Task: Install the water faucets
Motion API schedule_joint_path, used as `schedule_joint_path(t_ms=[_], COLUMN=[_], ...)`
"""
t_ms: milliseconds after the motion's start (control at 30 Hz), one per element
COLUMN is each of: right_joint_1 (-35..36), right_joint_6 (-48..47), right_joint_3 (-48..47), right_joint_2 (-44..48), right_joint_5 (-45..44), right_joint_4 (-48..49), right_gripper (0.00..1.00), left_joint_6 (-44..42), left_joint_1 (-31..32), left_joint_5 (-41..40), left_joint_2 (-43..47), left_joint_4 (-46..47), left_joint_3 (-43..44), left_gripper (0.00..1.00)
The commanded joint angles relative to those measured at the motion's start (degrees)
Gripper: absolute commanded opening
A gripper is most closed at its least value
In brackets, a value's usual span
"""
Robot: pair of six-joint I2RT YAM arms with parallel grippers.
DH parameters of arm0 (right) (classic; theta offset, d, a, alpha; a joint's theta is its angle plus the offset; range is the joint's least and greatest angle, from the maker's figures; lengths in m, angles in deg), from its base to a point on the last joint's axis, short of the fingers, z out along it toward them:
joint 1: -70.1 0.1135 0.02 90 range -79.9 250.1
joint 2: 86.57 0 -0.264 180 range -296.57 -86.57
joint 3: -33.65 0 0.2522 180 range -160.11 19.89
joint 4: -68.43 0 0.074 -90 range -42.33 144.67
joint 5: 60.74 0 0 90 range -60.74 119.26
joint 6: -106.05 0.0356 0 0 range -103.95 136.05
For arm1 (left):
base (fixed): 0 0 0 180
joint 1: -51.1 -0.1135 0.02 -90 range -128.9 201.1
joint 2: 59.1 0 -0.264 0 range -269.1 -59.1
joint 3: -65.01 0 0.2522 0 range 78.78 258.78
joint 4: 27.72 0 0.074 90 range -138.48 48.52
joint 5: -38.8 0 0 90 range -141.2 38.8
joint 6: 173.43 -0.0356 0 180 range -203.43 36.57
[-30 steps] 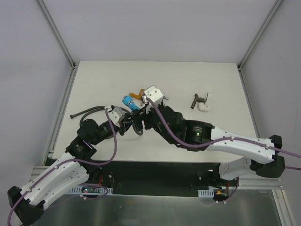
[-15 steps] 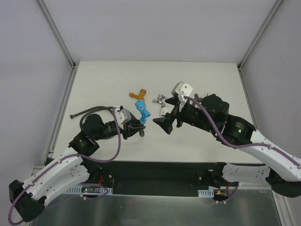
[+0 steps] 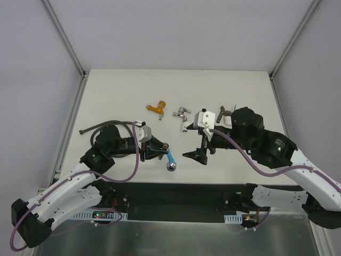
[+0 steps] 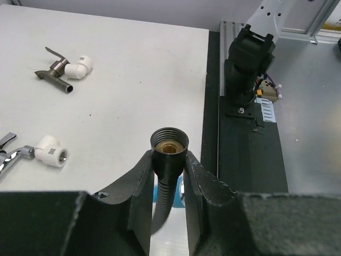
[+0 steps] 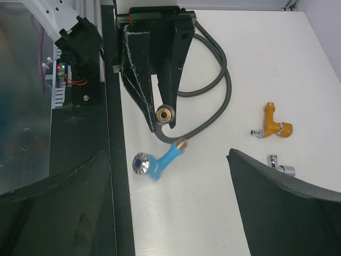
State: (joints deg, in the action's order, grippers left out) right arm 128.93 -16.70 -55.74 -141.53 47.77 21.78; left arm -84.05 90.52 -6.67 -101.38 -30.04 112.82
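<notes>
My left gripper (image 3: 160,149) is shut on the threaded end of the dark flexible hose (image 4: 169,145), which also shows in the right wrist view (image 5: 165,113). The blue faucet (image 3: 170,160) lies loose just in front of it near the table's front edge, slightly blurred in the right wrist view (image 5: 159,161). My right gripper (image 3: 198,150) is wide open and empty, to the right of the blue faucet. The orange faucet (image 3: 156,108) and chrome faucet (image 3: 182,111) lie further back. The dark grey-brown faucet (image 4: 53,73) lies at the right, partly behind my right arm.
White elbow fittings sit by the chrome faucet (image 4: 51,152) and on the dark faucet (image 4: 80,66). The hose (image 3: 101,126) loops back to the left across the table. The black front rail (image 4: 242,133) runs just past the table edge.
My right arm has swung right, away from the left gripper, and stands open. The blue faucet has gone from beside the hose end to the table near the front edge.
</notes>
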Motion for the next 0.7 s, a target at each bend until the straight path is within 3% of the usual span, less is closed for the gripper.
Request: schedule_joint_path(t_ms=[0,100,167,267,367,433,533,667], right_joint_1=[-0.6,-2.5,-3.9,-4.9,-5.0,-5.2,-5.1,-5.0], right_joint_6=[1.4,7.8,10.6,14.6,16.0,19.0,22.7,26.9], right_joint_3=[2.4,4.4,6.0,9.2,14.8,16.5,16.1,15.5], right_joint_2=[-0.7,-1.6,-2.9,-3.9,-4.0,-4.2,-6.1,-7.0], right_joint_5=[0.6,-4.3,-8.1,-8.1,-2.0,-1.9,-1.4,1.5], right_joint_4=[5.3,8.8,9.7,13.3,21.0,24.5,27.4,31.7], right_gripper=[0.95,0.93,0.91,0.87,0.84,0.77,0.68,0.64], left_joint_6=[-0.6,-0.3,-0.7,-1.1,-1.3,-1.7,-2.4,-3.0], left_joint_1=[0.4,0.4,0.3,0.3,0.3,0.3,0.4,0.4], left_joint_5=[-4.7,-13.6,-15.3,-14.9,-13.4,-11.1,-8.5,-7.4], left_joint_2=[0.9,0.5,0.7,1.0,1.1,1.0,0.8,0.8], left_joint_4=[1.7,-0.5,-1.8,-1.8,-1.8,-1.7,-1.6,-1.6], left_joint_3=[2.3,2.7,3.0,2.9,3.0,3.0,3.0,3.0], left_gripper=[0.00,0.00,0.00,0.00,0.00,0.00,0.00,0.00])
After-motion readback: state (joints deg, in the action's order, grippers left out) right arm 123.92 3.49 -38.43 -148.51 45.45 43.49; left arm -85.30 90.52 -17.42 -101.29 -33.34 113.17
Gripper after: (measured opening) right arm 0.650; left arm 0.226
